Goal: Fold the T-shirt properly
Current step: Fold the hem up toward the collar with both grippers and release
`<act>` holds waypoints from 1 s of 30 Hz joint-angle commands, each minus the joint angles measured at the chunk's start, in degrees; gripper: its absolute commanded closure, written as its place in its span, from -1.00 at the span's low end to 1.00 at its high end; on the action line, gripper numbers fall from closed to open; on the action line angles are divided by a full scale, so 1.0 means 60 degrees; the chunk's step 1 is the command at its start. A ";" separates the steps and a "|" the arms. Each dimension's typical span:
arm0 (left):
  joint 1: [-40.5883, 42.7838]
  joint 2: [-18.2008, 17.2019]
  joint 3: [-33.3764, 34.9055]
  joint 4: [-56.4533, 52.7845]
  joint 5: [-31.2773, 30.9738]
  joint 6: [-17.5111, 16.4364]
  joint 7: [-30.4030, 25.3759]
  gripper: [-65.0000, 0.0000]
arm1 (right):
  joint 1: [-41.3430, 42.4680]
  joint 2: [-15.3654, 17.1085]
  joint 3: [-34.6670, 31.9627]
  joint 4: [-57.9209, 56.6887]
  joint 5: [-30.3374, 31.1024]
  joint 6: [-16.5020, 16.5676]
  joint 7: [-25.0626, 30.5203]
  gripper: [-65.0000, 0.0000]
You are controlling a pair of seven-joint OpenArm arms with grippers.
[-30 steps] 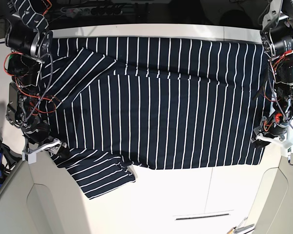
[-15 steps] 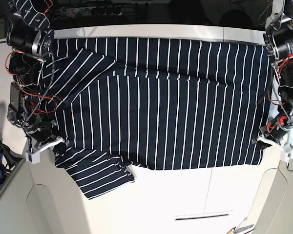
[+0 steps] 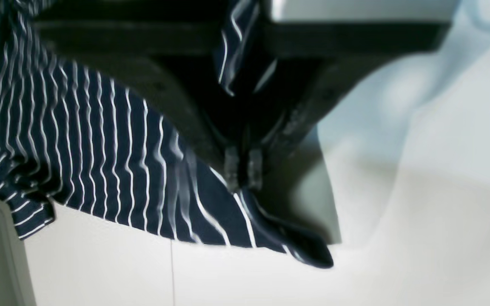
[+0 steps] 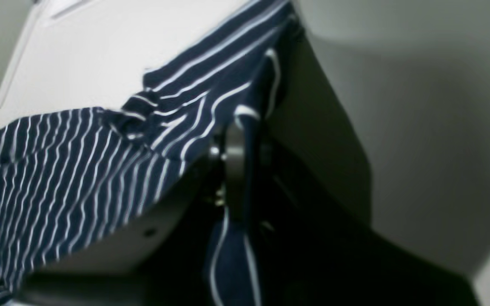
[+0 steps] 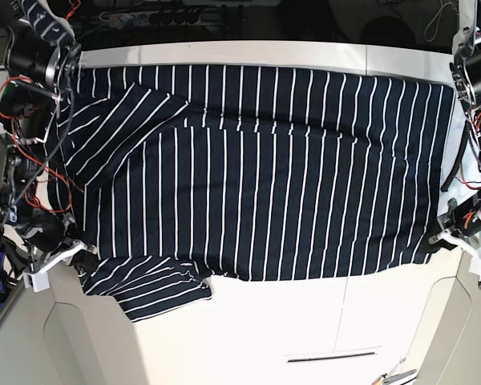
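The T-shirt (image 5: 256, 176), dark navy with thin white stripes, lies spread over the white table (image 5: 305, 321). One sleeve (image 5: 156, 293) sticks out at the near left. My left gripper (image 5: 442, 241) is shut on the shirt's near right corner; the left wrist view shows the cloth (image 3: 228, 204) pinched between its fingertips (image 3: 241, 170). My right gripper (image 5: 76, 258) is shut on the near left edge; the right wrist view shows cloth (image 4: 211, 102) draped over its finger (image 4: 234, 170). The neck label is hidden.
The table's near edge (image 5: 248, 377) has a dark slot (image 5: 333, 355). Arm bodies and red wiring (image 5: 24, 120) stand along the left side, the other arm (image 5: 477, 88) along the right.
Both grippers have closed on the shirt's near edge and risen a little. The cloth is pulled wider and flatter, and the near left sleeve has slid left.
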 commanded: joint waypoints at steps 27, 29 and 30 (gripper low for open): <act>0.3606 -0.1158 -0.0040 0.3198 -0.2044 -0.0122 0.1246 0.50 | -0.4044 0.0561 0.0667 0.3235 0.0535 -0.0011 0.0102 0.30; 0.3581 -0.1169 -0.0051 0.3238 -0.2248 -0.0122 0.1249 0.29 | -0.4018 0.0568 0.0721 0.3242 0.0543 -0.0011 0.0193 0.00; 0.3581 -0.1188 -0.0113 0.3311 -0.2342 -0.0122 0.1253 0.26 | -0.4018 0.0568 0.0776 0.3257 0.0543 -0.0011 0.0270 -0.02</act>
